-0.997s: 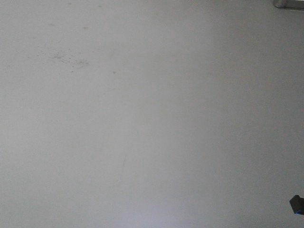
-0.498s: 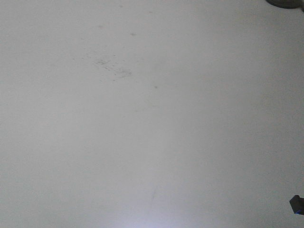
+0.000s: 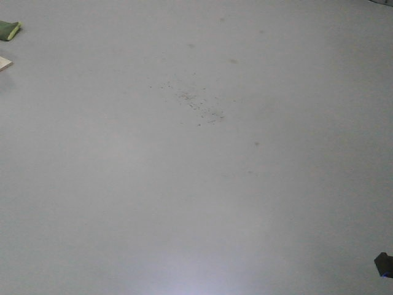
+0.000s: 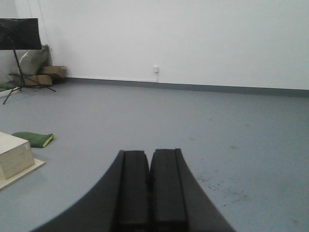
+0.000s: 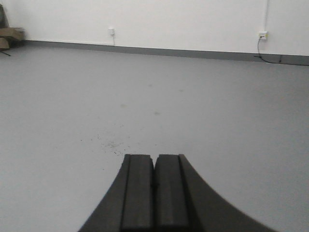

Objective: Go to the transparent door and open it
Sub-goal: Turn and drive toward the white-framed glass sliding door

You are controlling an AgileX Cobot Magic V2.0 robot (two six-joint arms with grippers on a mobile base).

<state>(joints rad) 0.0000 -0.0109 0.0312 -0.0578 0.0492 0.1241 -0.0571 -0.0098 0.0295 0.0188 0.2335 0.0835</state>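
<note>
The transparent door is out of view in every frame. My left gripper (image 4: 149, 153) is shut with its two dark fingers pressed together, empty, pointing over grey floor towards a white wall. My right gripper (image 5: 154, 157) is also shut and empty, pointing over bare grey floor towards the same kind of white wall. The front view shows mostly grey floor (image 3: 196, 184) with a patch of dark specks (image 3: 196, 103).
A green cushion-like thing (image 4: 34, 138) and a pale wooden platform (image 4: 14, 159) lie on the floor to the left; both show at the front view's left edge (image 3: 8, 29). A black music stand (image 4: 18, 36), bags and boxes stand at the far left wall. Wall sockets (image 5: 262, 35) sit above the grey skirting.
The floor specks have slid right and down across the front view, so the base is moving or turning. The green thing and the wooden platform have come into view at the left edge.
</note>
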